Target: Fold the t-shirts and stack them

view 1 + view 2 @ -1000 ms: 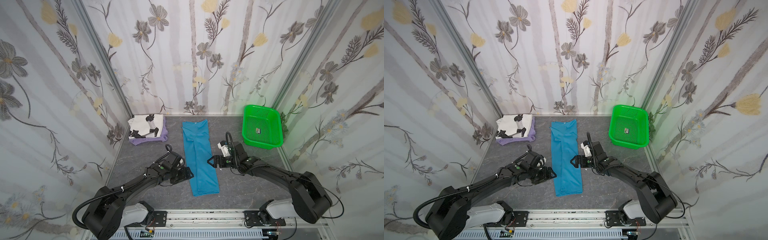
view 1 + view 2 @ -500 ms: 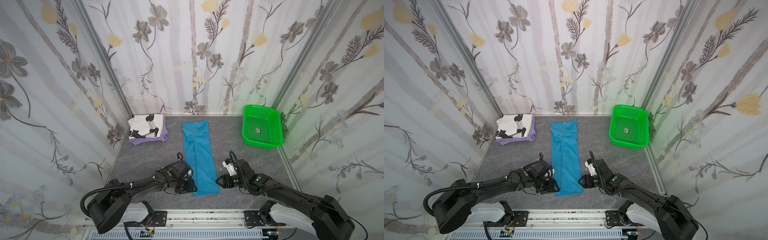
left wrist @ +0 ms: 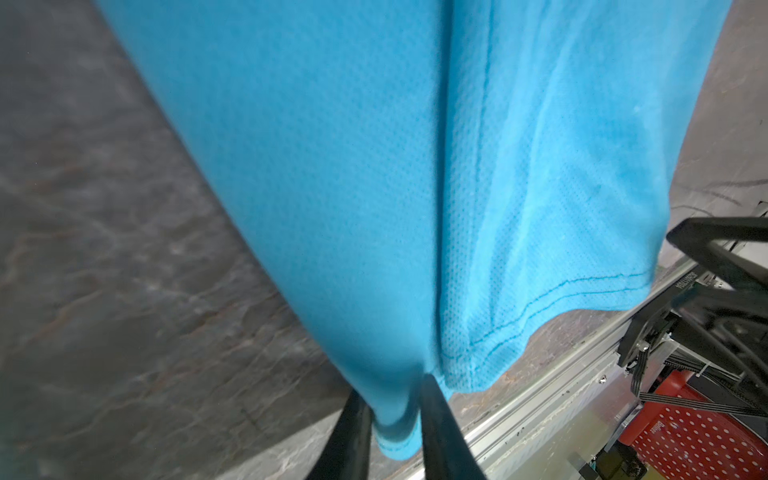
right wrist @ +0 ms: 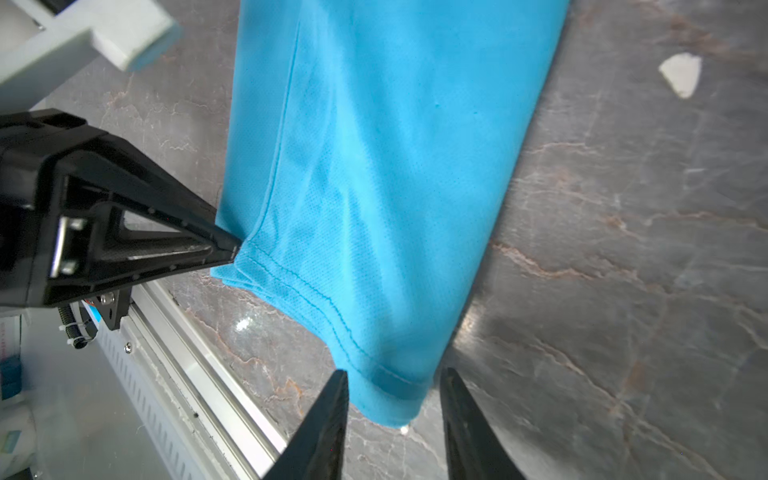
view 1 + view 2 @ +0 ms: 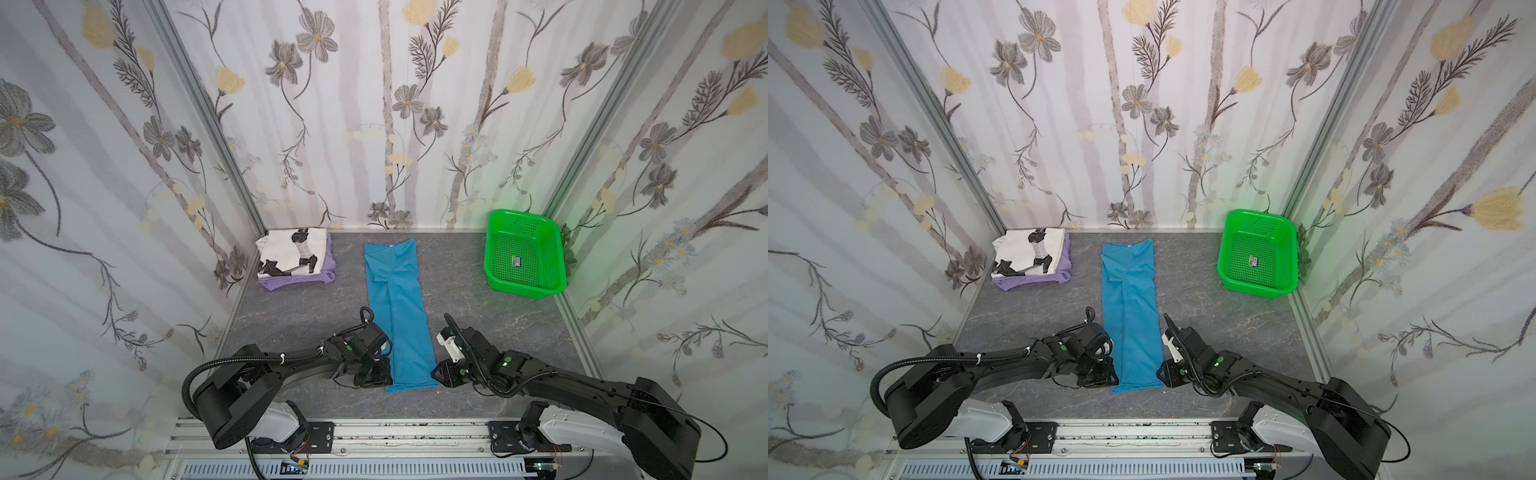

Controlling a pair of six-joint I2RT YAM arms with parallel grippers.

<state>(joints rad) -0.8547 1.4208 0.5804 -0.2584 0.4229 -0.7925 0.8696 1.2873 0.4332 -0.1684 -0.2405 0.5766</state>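
Teal-blue soft cloth t-shirt [image 5: 399,316], folded to a long strip, lies mid grey table [image 5: 478,299]. L gripper [image 3: 392,390] pinches one near hem corner; R gripper [image 4: 395,372] straddles the other, jaws apart. Light, limp, likely slippery: hold both hem corners at stitching.

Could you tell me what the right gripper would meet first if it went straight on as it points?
The teal-blue t-shirt: its near hem corner lies between the open jaws of the right gripper. Beyond that corner there seems to be only more of the shirt, flat on the table.
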